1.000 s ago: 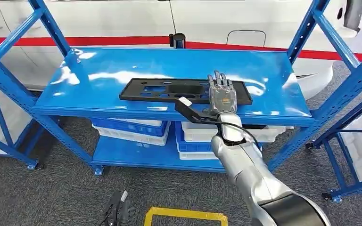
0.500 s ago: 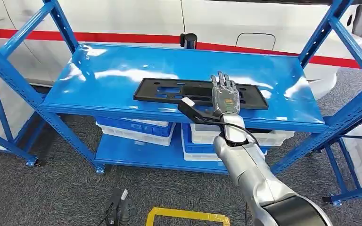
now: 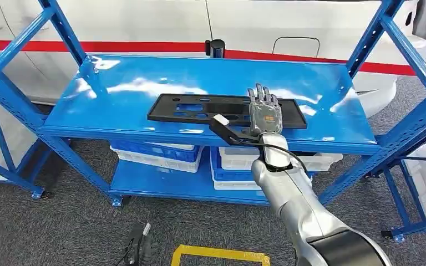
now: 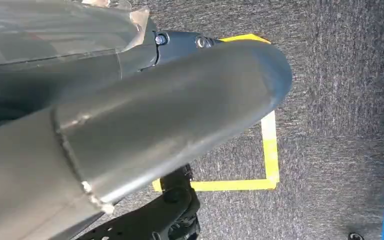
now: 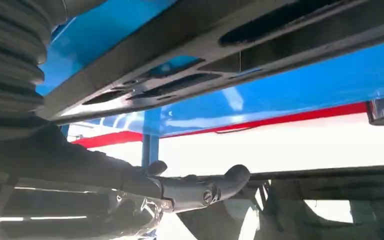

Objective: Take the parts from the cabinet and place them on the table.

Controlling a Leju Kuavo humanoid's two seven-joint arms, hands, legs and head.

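A long flat black part (image 3: pixel 199 108) with cut-outs lies near the front edge of the blue cabinet's top shelf (image 3: pixel 144 77). My right hand (image 3: pixel 264 113) lies flat over the part's right portion, fingers stretched out on top and the thumb sticking out toward the shelf's front lip. The right wrist view looks closely along the black part (image 5: pixel 260 30), with my thumb (image 5: pixel 200 187) apart from it. The left wrist view looks down at the floor; my left hand's thumb (image 4: pixel 180 42) shows, and its fingers are hidden.
White and blue bins (image 3: pixel 155 152) stand on the lower shelf. Blue uprights frame the cabinet on both sides. A white vehicle with a red stripe (image 3: pixel 144 22) stands behind it. Yellow floor tape (image 3: pixel 219 255) lies on the grey carpet.
The camera has swayed sideways, shifting the whole scene. My right hand stays flat over the right portion of the black part, which has not left the shelf.
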